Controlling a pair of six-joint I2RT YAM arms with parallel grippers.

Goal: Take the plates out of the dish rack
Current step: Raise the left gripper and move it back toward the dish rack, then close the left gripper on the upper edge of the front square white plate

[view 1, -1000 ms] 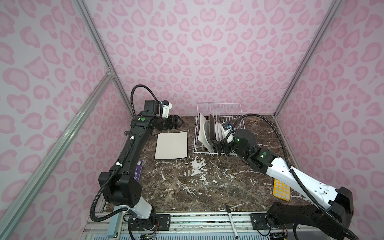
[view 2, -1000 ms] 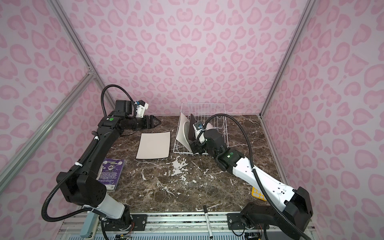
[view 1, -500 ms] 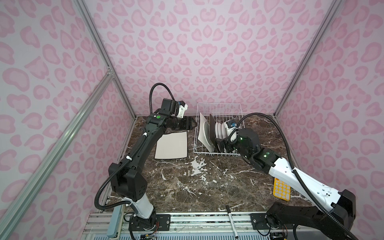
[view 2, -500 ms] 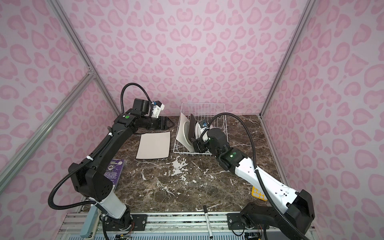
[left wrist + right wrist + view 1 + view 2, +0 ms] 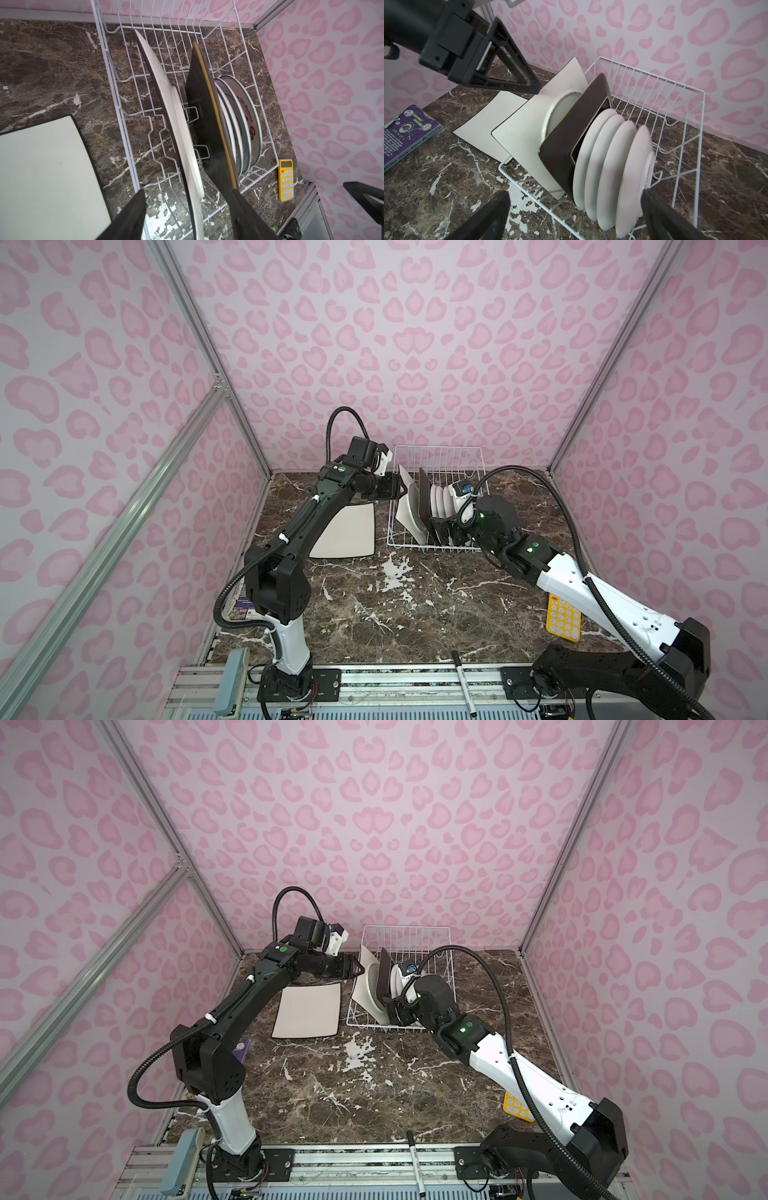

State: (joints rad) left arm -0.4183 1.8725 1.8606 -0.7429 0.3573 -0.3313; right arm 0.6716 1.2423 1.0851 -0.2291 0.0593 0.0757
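Six plates [image 5: 438, 499] stand edgewise in the dish rack [image 5: 436, 460], faces leftward; left end effector [image 5: 188, 192] straddles one, right end effector [image 5: 575, 192] beside others, both open, empty.

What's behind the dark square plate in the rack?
Four round white plates stand on edge, close together. Each covers most of the next; only the end plate shows its printed face.

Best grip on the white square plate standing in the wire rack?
Probably the white square plate's upper corner, pinched across its thickness from above, left-arm side. It stands on edge, leaning, lower edge down in the white wire dish rack, with the dark square plate close behind; that corner sticks out clear.
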